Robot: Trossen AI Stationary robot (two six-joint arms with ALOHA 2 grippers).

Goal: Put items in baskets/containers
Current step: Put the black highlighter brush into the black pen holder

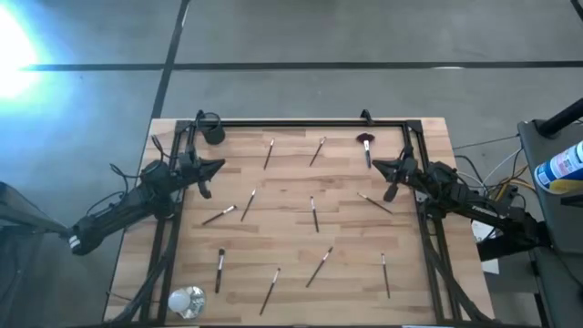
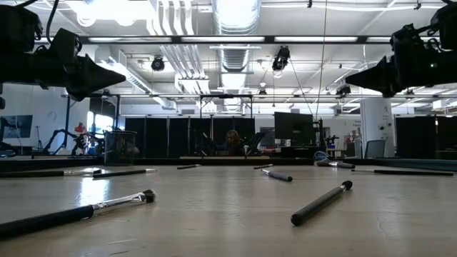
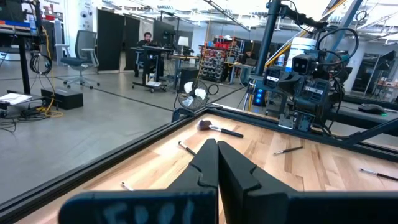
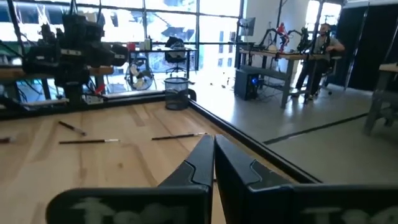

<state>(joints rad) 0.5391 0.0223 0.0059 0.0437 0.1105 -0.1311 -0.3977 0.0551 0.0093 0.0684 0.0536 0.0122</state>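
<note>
Black cup [image 1: 214,135]: table's far-left corner. 11 brushes [image 1: 314,214] scattered across the table [image 1: 291,273]. Left gripper [image 1: 212,167] beside cup, right gripper [image 1: 381,165] opposite: both closed, empty.

High view looks straight down on the table [image 1: 301,219]; low view skims its surface; wrist views face each other across it.

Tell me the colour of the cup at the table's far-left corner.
Black: the small cylindrical cup is solid black, clearest in the high view.

black cup [image 1: 214,136], dark-handled brushes [image 1: 314,215], pale wood table [image 1: 291,273]
</note>
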